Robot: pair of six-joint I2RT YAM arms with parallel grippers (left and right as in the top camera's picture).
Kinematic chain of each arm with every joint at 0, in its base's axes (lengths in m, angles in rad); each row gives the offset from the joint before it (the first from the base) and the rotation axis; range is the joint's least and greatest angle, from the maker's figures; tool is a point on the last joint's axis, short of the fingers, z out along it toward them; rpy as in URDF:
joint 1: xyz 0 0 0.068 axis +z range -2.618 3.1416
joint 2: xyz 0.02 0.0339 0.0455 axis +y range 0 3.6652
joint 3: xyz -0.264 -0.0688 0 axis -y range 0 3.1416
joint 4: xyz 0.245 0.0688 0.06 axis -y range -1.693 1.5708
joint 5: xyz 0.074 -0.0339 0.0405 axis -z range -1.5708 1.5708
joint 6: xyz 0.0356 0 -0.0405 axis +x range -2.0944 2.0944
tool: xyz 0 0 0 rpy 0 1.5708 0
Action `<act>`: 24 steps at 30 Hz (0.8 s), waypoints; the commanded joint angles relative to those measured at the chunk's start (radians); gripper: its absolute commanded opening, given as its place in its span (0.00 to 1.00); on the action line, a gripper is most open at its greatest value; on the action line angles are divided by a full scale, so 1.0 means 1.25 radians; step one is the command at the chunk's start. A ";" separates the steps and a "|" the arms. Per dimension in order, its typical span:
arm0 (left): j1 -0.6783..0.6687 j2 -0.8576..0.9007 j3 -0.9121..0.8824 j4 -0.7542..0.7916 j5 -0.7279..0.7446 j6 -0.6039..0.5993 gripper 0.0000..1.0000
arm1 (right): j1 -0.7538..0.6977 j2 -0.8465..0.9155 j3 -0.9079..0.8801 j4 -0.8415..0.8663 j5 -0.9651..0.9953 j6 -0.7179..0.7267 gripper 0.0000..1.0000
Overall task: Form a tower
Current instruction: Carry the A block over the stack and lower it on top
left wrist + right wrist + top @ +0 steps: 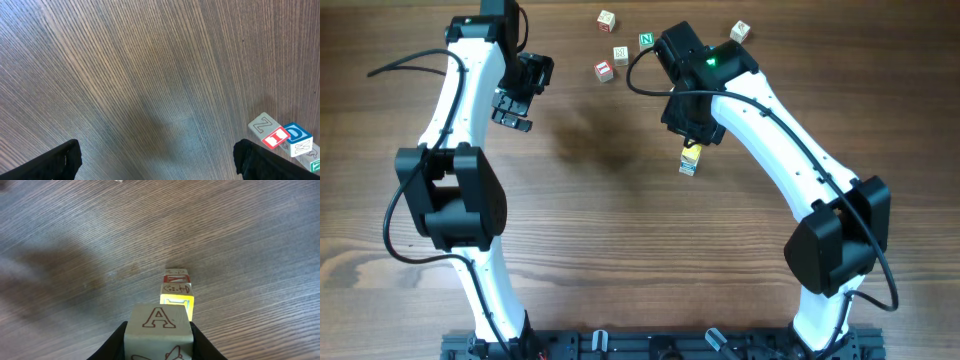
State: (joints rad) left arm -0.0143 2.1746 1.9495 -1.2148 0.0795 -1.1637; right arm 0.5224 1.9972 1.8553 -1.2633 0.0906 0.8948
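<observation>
Right claw [159,342] tight around a pale wooden A cube [159,322] above the tower [176,292]; left claw [159,162] wide open.

I'm looking down on the tower [689,160], standing upright right of centre: pale lettered cubes, a yellow one sitting on top.

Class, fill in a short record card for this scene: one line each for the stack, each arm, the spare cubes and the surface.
Stack: tower of letter cubes, narrow, with a yellow face showing
Right arm: right gripper shut on the A cube, poised over the tower; whether the cube touches the tower cannot be told
Left arm: left gripper open and empty, off to the side
Spares: five loose cubes in view on the far side, apart from the tower
Surface: wooden table
</observation>
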 commanded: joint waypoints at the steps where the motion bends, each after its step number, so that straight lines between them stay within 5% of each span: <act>1: 0.003 -0.025 -0.004 0.000 -0.008 0.009 1.00 | 0.001 0.009 -0.041 0.012 -0.005 -0.023 0.30; 24: 0.003 -0.025 -0.004 0.000 -0.008 0.009 1.00 | -0.021 0.009 -0.092 0.034 -0.055 -0.003 0.35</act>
State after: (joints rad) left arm -0.0143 2.1746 1.9495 -1.2148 0.0795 -1.1637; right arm 0.4957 1.9972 1.7500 -1.2182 0.0265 0.8883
